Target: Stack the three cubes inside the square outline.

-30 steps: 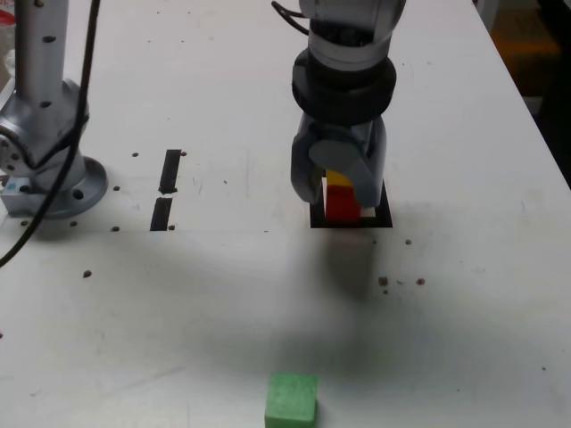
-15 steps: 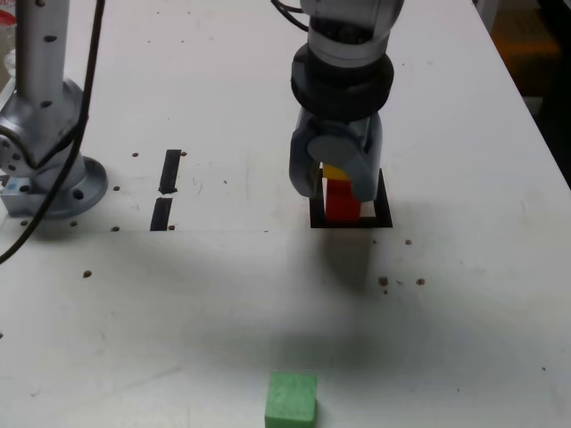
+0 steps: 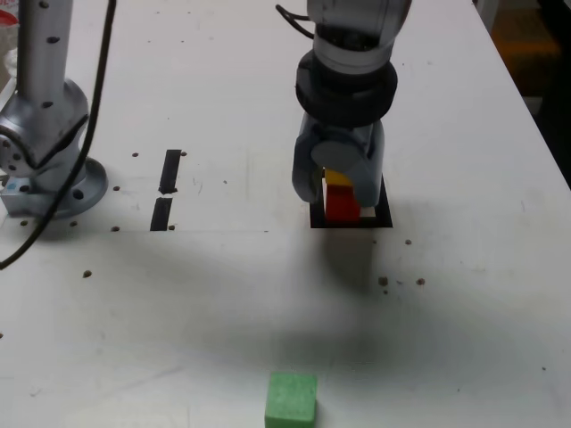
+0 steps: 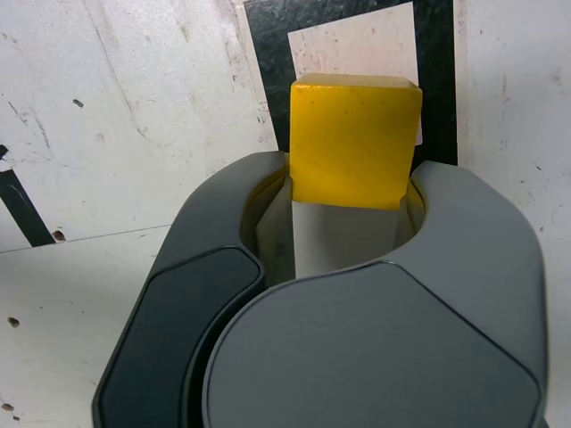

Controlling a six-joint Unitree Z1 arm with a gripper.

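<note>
Holding: we have the gripper clamped on the yellow cube, jaws pressed against two opposite faces as the wrist view shows.
Placing: we carry that cube directly over the red cube; whether the two already touch we cannot tell, since the gripper covers the seam in the exterior view.
Done: the red cube sits inside the square outline, at about three o'clock from the centre of the exterior view.
Nearly done: we judge the second layer to be at the release point, not yet let go.
Left: the green cube lies alone on the table at six o'clock in the exterior view, well apart from the outline; we judge it must go on top last.
Yellow cube look: matte, flat-faced, with slightly soft edges; its top face fills most of the gap between the jaws.
Red cube look: matte, most of its front face visible below the gripper.
Green cube look: matte, slightly rough on its surface, resting flat and a little turned against the table edge.
Outline look: black tape frame, white inside, a little wider than a cube; in the wrist view the yellow cube covers most of its interior.
Also near: two short tape strips at nine o'clock from the outline.
</note>
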